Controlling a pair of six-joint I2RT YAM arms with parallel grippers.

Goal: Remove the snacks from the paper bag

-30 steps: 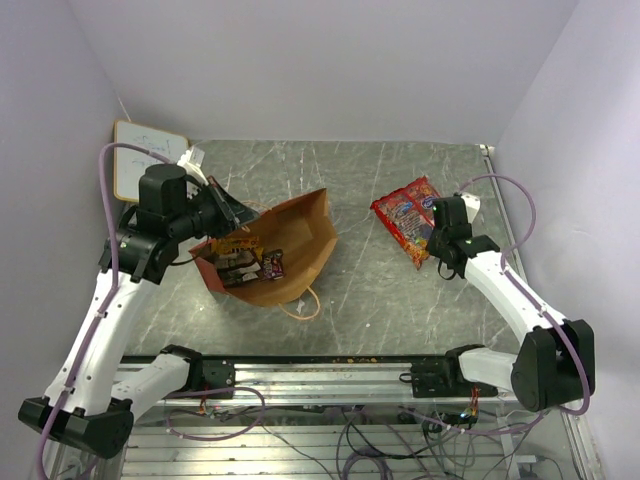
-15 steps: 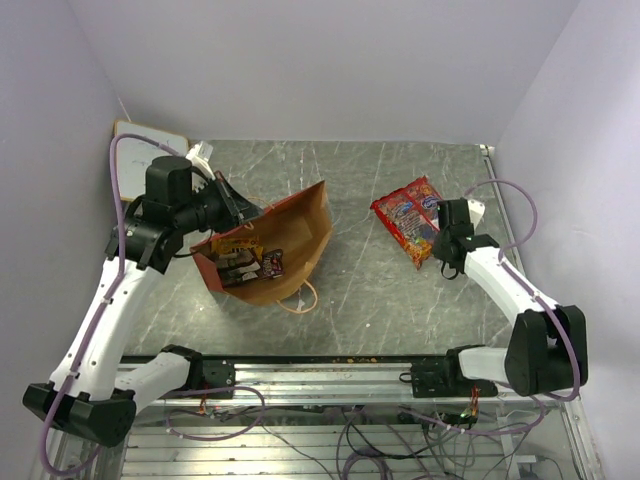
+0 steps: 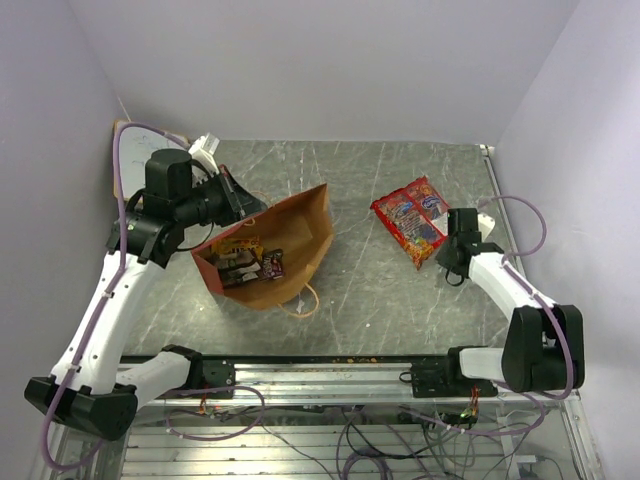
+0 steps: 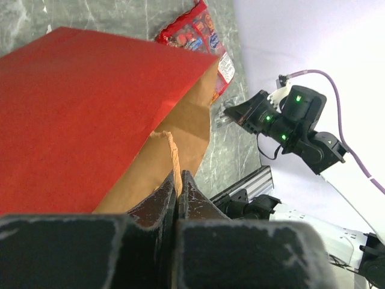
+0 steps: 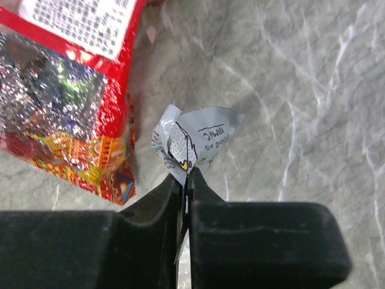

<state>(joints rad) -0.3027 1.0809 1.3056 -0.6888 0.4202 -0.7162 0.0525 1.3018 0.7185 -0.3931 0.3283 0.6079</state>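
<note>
From above, the paper bag [image 3: 290,225] lies tipped near the worktop's [image 3: 350,170] left edge with small snack packets [image 3: 242,262] in its mouth, and a red crisp packet [image 3: 408,218] lies near the right edge. At the left wrist, the left fingers [image 4: 155,205] are closed tight on the bag's twisted paper handle. At the right wrist, the right fingers [image 5: 161,195] are clamped on a crumpled grey wrapper [image 5: 194,139] just beside that packet.

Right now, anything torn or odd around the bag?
No. The paper bag rim looks whole, and the left pincer pinches the bag's twisted handle. The right pincer holds a small crumpled printed wrapper, beside the red packet.
</note>
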